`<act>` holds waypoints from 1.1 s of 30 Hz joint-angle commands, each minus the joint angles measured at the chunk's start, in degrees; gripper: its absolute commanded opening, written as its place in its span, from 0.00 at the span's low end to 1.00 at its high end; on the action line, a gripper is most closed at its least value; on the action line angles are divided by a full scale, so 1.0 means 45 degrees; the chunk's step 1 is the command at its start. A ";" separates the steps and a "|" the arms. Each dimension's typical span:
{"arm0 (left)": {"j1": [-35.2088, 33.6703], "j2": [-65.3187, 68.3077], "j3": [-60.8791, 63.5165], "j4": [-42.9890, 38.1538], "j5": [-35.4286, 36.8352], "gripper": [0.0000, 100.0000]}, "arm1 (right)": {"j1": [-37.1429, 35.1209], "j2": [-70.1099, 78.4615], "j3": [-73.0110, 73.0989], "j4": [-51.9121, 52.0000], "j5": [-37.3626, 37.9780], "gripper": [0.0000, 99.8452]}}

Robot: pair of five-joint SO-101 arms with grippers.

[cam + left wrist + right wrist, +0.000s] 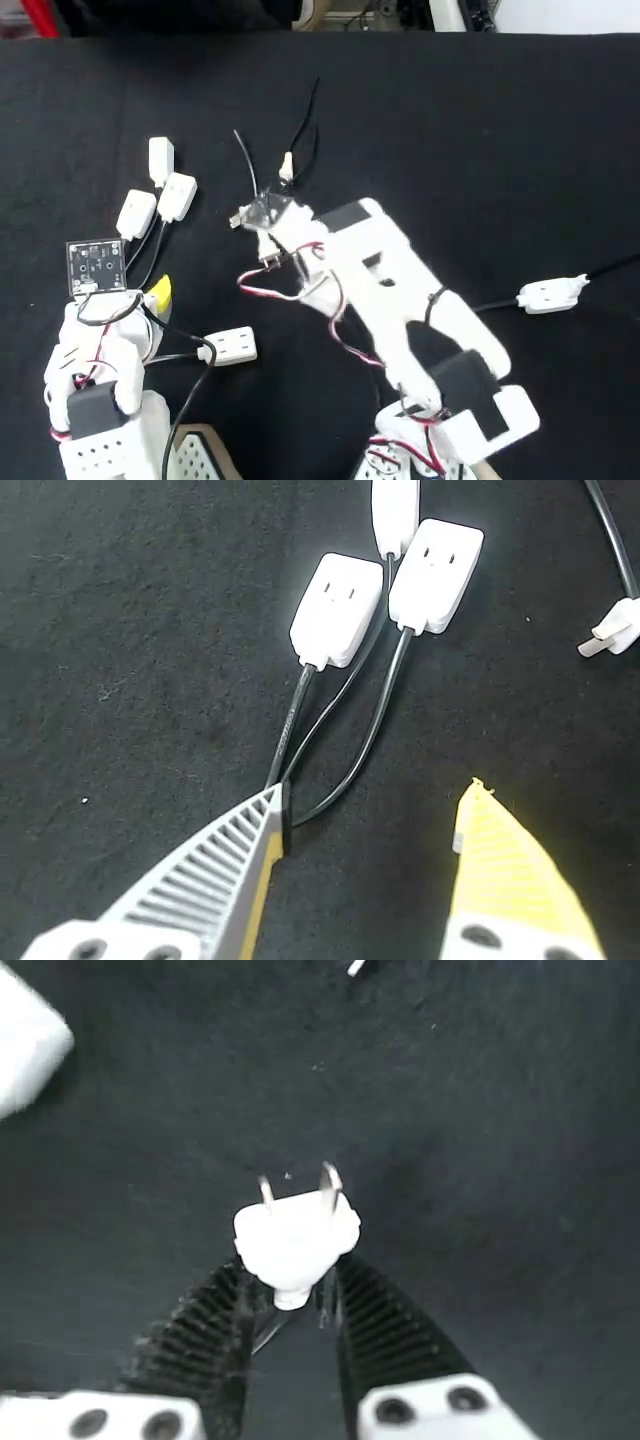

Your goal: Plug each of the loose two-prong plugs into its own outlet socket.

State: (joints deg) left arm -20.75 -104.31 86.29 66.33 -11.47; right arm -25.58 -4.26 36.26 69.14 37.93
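Note:
My right gripper [290, 1278] is shut on a white two-prong plug [295, 1232], prongs pointing away from the wrist, just above the black cloth. The high view places that gripper [256, 214] mid-table, right of three white outlet sockets [177, 196] [135, 212] [160, 158]. A second loose plug [286, 166] with a black cord lies just beyond it. My left gripper [373, 792] is open, its grey finger's tip above and yellow finger [500, 870] to the right of the black cords leading to two sockets [338, 610] [437, 560]. A loose plug [612, 635] lies further off.
Another socket [228, 346] lies beside the left arm's base, and one more [550, 293] sits far right on its cord. Black cords [165, 255] run between the sockets and the left arm. A black cloth [480, 150] covers the table.

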 commanded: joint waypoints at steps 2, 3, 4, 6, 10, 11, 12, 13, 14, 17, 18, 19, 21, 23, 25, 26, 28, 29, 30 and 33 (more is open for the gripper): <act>-0.0088 -0.0039 -0.0049 -0.0176 -0.0078 0.28 | 0.0293 0.0225 0.0928 -0.2247 0.2422 0.04; -0.0088 -0.0039 -0.0049 -0.0176 -0.0098 0.28 | 0.0332 0.0264 0.1065 -0.2716 0.2462 0.04; -0.0088 -0.0039 -0.0049 -0.0176 -0.0098 0.28 | 0.0371 0.0264 0.1123 -0.3106 0.2442 0.04; -0.0088 -0.0039 -0.0049 -0.0176 -0.0117 0.28 | 0.0352 0.0264 0.1241 -0.3712 0.2442 0.03; -0.0088 -0.0039 -0.0049 -0.0195 -0.0117 0.28 | 0.0371 0.0186 0.1026 -0.3966 0.2520 0.03; -0.0088 -0.0039 -0.0049 -0.0195 -0.0117 0.28 | 0.0430 0.0088 0.1006 -0.3985 0.2462 0.03; -0.0088 -0.0039 -0.0049 -0.0195 -0.0117 0.28 | 0.0449 -0.0029 0.1065 -0.3907 0.2462 0.04; -0.0088 -0.0039 -0.0049 -0.0195 -0.0117 0.28 | 0.0410 -0.0166 0.1241 -0.3946 0.2462 0.04; -0.0088 -0.0039 -0.0049 -0.0195 -0.0117 0.28 | 0.0352 -0.0322 0.1455 -0.3985 0.2462 0.04; -0.0088 -0.0039 -0.0049 -0.0195 -0.0137 0.28 | 0.0117 -0.0908 0.2139 -0.4024 0.2481 0.10; -0.0088 -0.0039 -0.0049 -0.0195 -0.0137 0.28 | 0.0117 -0.1162 0.2374 -0.4220 0.2462 0.13; -0.0088 -0.0039 -0.0049 -0.0176 -0.0137 0.28 | 0.0156 -0.1475 0.2608 -0.4474 0.2422 0.16; -0.0088 -0.0039 -0.0049 -0.0176 -0.0137 0.28 | 0.0469 -0.2178 0.3018 -0.5001 0.1973 0.18; -0.0088 -0.0039 -0.0049 -0.0176 -0.0137 0.28 | 0.0762 -0.2979 0.3331 -0.5294 0.1582 0.17; -0.0088 -0.0039 -0.0049 -0.0195 -0.0137 0.28 | 0.0742 -0.3741 0.3741 -0.5275 0.1426 0.16; -0.0088 -0.0039 -0.0049 -0.0195 -0.0137 0.28 | 0.0645 -0.4112 0.4054 -0.5294 0.1368 0.15; -0.0088 -0.0039 -0.0049 -0.0195 -0.0137 0.28 | 0.0234 -0.4874 0.4737 -0.5353 0.1231 0.14; -0.0088 -0.0039 -0.0049 -0.0195 -0.0137 0.28 | 0.0020 -0.5245 0.5109 -0.5353 0.1231 0.13; -0.0088 -0.0039 -0.0049 -0.0195 -0.0137 0.28 | -0.0195 -0.5617 0.5421 -0.5392 0.1231 0.13; -0.0088 -0.0039 -0.0049 -0.0176 -0.0137 0.28 | -0.0332 -0.6476 0.6222 -0.6115 0.1074 0.11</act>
State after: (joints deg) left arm -20.75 -104.31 86.29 66.33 -11.65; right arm -25.85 -29.05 62.64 44.53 43.91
